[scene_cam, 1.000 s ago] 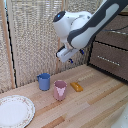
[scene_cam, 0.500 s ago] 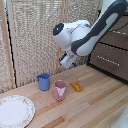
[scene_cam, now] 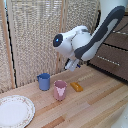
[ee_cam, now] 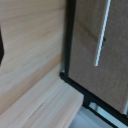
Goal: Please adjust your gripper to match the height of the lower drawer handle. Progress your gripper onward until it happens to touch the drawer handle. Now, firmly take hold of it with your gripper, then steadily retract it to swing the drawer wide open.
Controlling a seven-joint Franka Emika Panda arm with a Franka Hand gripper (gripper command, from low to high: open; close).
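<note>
Exterior view: bulky white robot arm (scene_cam: 87, 42) is seen reaching from the upper right toward frame centre, with the small dark-fingered gripper (scene_cam: 71, 65) hung below its wrist above the light wooden tabletop (scene_cam: 95, 102). Gripper is open and empty.

Dark brown wooden drawer (scene_cam: 113, 59) is placed at the right edge, its thin silver bar handle (scene_cam: 107, 60) lying horizontal on the front, well apart from the gripper.

A blue cup (scene_cam: 44, 81), a pink cup (scene_cam: 60, 90) and a small orange block (scene_cam: 76, 86) are lined up on the tabletop below the gripper. A white patterned plate (scene_cam: 14, 111) is set at lower left.

Wrist view: a silver bar handle (ee_cam: 102, 37) is shown on a brown panel (ee_cam: 87, 55) beside pale wood.
</note>
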